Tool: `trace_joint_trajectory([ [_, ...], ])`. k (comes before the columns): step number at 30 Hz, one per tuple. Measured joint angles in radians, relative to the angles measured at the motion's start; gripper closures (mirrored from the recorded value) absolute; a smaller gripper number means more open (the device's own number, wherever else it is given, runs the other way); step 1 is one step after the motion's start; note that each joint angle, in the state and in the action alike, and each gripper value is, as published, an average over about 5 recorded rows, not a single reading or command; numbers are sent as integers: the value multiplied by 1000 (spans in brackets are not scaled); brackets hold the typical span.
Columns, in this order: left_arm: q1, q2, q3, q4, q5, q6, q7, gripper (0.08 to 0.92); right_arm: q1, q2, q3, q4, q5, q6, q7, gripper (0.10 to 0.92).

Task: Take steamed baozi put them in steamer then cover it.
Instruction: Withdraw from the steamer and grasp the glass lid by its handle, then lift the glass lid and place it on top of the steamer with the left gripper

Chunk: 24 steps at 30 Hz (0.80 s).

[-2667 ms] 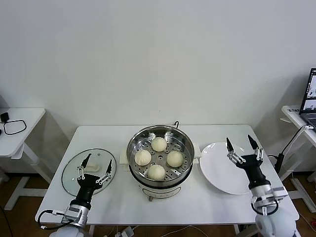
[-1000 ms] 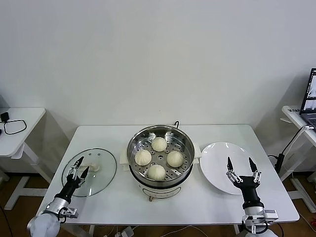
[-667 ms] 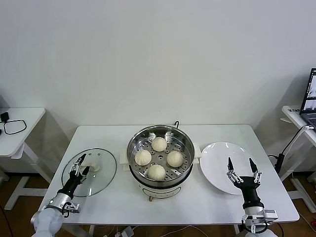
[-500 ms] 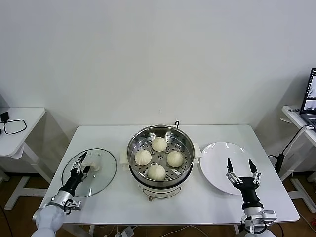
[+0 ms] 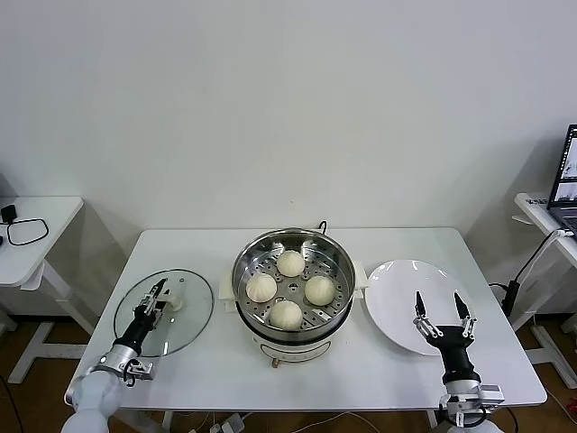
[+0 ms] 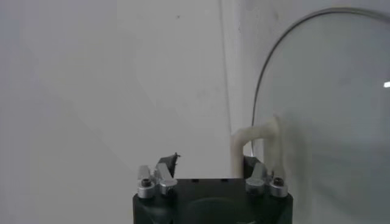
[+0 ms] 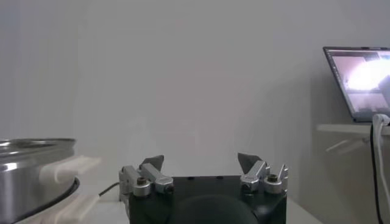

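Observation:
Four cream-white baozi (image 5: 290, 262) lie in the basket of the steel steamer (image 5: 270, 245) at the table's middle. The glass cover (image 5: 185, 325) lies flat on the table to the steamer's left. My left gripper (image 5: 157, 293) is open, low over the cover, right at its white handle (image 5: 173, 303). In the left wrist view the handle's bar stands just by one fingertip (image 6: 248, 163), between the jaws. My right gripper (image 5: 441, 303) is open and empty over the near edge of the white plate (image 5: 388, 280).
The plate lies to the right of the steamer. A laptop (image 5: 567, 176) stands on a side desk at the far right, and another small table (image 5: 36, 225) stands at the far left. The steamer's side handle (image 7: 67, 170) shows in the right wrist view.
My left gripper has dropped lower and shifted over the cover toward its handle. My right gripper has dropped lower at the plate's near edge and now holds still.

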Motion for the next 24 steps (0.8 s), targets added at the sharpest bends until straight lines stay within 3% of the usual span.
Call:
trace_joint_trajectory([
  [11, -3, -6, -1, 20, 7, 5, -6, 785, 9, 0, -3, -16, -1, 8, -1, 203],
  [17, 17, -17, -17, -23, 6, 10, -7, 811, 15, 1, -5, -22, -1, 10, -2, 203],
  [24, 72, -22, -49, -173, -21, 33, 17, 811, 18, 0, -7, -25, -2, 10, -1, 203],
])
